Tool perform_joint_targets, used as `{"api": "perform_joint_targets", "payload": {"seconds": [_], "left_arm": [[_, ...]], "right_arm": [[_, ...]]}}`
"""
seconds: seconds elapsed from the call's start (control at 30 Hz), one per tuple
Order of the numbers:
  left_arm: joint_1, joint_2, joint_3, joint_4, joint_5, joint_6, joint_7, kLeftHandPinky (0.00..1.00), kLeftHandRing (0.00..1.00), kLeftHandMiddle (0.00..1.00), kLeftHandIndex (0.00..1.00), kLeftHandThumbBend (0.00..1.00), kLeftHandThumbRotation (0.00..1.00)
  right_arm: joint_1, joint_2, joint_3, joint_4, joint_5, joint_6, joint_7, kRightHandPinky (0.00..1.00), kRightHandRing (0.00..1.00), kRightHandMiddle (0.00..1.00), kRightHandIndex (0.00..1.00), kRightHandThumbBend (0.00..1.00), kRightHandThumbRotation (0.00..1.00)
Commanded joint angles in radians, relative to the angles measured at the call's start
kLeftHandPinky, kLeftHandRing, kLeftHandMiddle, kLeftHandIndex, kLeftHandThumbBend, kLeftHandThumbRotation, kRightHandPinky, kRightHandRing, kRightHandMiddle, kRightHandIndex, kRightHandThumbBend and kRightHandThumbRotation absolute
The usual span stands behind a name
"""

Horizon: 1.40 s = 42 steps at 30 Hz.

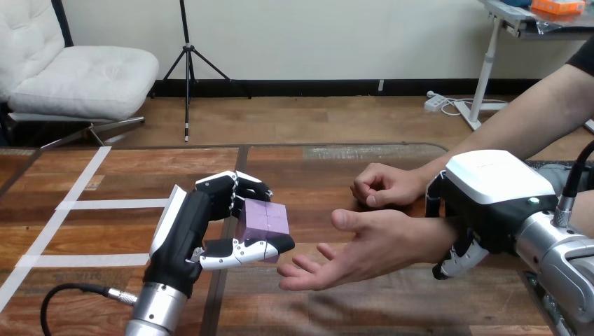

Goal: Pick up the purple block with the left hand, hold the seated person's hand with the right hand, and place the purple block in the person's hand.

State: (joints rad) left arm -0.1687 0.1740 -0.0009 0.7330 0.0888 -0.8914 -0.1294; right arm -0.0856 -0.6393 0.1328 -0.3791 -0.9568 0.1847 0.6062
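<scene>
My left hand [183, 234] is raised over the table at centre left, thumb and curled fingers closed round the purple block [263, 219]. Just to the block's right, the person's hand [357, 248] lies open, palm up, fingertips close to my thumb without touching the block. My right hand [483, 210] wraps the wrist of that open hand, its fingers [459, 260] curled beneath it. The person's other hand [382, 185] rests as a loose fist on the table behind.
The wooden table [315, 308] carries white tape lines [84, 204] on its left half. The person's forearms reach in from the right edge. Bare tabletop lies in front of the hands and at far left.
</scene>
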Motion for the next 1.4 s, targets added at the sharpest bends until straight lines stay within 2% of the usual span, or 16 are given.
{"api": "perform_joint_targets", "payload": {"seconds": [0.0,0.37,0.57,0.67,1.0,1.17,1.37], "left_arm": [[-0.026,-0.008,-0.012,-0.054,-0.003,-0.018,-0.004,0.36,0.43,0.49,0.51,0.84,0.15],[-0.023,-0.006,-0.011,-0.06,-0.01,-0.013,-0.012,0.36,0.43,0.49,0.51,0.84,0.14],[-0.022,-0.004,-0.012,-0.063,-0.007,-0.008,-0.009,0.36,0.43,0.49,0.51,0.85,0.14],[-0.021,-0.002,-0.012,-0.062,-0.008,-0.007,-0.009,0.36,0.43,0.49,0.51,0.85,0.14],[-0.024,-0.008,-0.016,-0.049,-0.037,-0.016,-0.038,0.36,0.43,0.49,0.51,0.84,0.13],[-0.025,-0.015,-0.019,-0.04,-0.063,-0.024,-0.067,0.37,0.43,0.5,0.52,0.84,0.11],[-0.018,-0.023,-0.028,-0.047,-0.077,-0.018,-0.094,0.37,0.43,0.5,0.52,0.84,0.11]], "right_arm": [[-0.083,-0.028,-0.034,-0.036,-0.005,-0.002,-0.002,0.25,0.33,0.42,0.48,0.83,0.0],[-0.116,-0.022,-0.011,-0.039,-0.017,-0.005,0.044,0.25,0.33,0.42,0.49,0.82,0.0],[-0.131,-0.018,0.002,-0.038,-0.027,-0.022,0.043,0.28,0.36,0.44,0.49,0.82,0.0],[-0.134,-0.013,0.003,-0.037,-0.022,-0.036,0.027,0.3,0.37,0.45,0.49,0.82,0.0],[-0.165,-0.011,0.03,-0.021,-0.044,-0.064,0.036,0.35,0.41,0.49,0.51,0.8,0.0],[-0.176,-0.012,0.036,-0.005,-0.038,-0.102,0.016,0.33,0.39,0.45,0.51,0.82,0.0],[-0.187,0.007,0.038,0.0,-0.037,-0.107,0.022,0.28,0.34,0.41,0.51,0.83,0.0]]}}
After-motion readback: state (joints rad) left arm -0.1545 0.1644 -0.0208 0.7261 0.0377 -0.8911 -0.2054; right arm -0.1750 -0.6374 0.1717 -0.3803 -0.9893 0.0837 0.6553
